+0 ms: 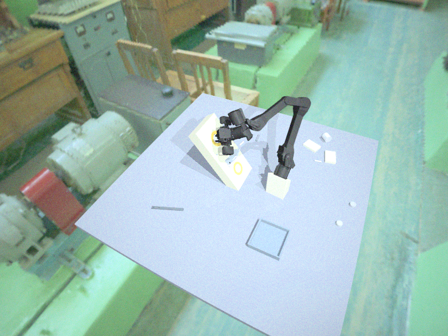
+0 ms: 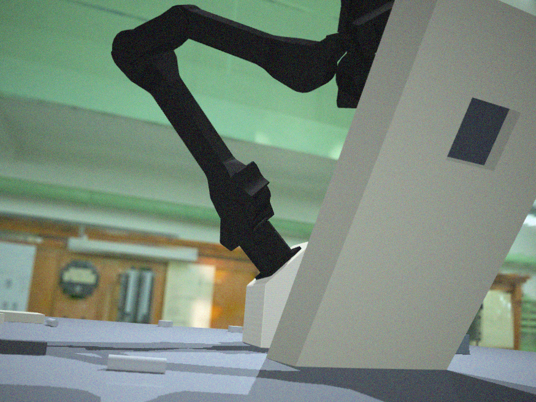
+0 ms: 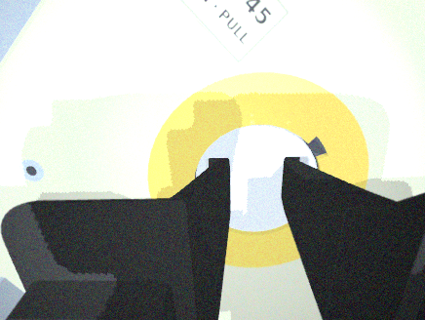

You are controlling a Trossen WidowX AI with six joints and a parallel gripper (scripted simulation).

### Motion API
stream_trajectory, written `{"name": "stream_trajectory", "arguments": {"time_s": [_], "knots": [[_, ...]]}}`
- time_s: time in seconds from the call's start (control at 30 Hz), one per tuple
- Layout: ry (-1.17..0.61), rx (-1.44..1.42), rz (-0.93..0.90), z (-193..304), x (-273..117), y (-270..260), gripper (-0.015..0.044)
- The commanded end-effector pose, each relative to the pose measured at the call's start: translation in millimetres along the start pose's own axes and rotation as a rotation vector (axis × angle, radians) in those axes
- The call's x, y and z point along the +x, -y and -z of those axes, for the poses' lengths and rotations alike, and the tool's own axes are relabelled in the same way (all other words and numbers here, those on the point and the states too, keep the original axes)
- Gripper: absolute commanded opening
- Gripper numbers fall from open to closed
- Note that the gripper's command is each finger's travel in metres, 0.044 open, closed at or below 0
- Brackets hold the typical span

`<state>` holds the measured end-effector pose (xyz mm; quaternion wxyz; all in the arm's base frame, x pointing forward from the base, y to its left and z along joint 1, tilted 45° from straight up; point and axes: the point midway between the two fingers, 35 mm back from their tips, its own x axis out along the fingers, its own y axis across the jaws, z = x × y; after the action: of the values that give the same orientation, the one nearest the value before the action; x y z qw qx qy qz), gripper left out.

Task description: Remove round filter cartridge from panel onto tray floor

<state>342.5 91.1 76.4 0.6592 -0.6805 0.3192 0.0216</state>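
At the yellow-ringed opening of the cream, leaning service panel (image 1: 226, 172) (image 2: 372, 259) (image 3: 122, 63), the black end effector (image 1: 217, 138) (image 3: 253, 169) is standing partly open, its fingertips bearing on the pale round filter cartridge (image 3: 258, 195), presumably in its two slots. That grip is probably serving to turn it; the cartridge is sitting in the panel. Beyond, the shallow blue-grey square tray (image 1: 248, 243) is waiting on the bench (image 1: 202, 260) (image 2: 207, 382) to receive it.
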Motion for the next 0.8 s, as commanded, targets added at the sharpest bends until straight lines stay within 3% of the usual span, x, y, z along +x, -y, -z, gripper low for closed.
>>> {"name": "stream_trajectory", "arguments": {"time_s": [0.0,0.57,0.77], "knots": [[-0.003,-0.149,-0.009,2.1,4.1,-1.0,0.0000],[0.000,-0.741,-0.010,2.1,3.2,-1.0,0.0000],[0.001,-0.688,-0.015,0.7,-3.8,-1.7,0.0000]]}}
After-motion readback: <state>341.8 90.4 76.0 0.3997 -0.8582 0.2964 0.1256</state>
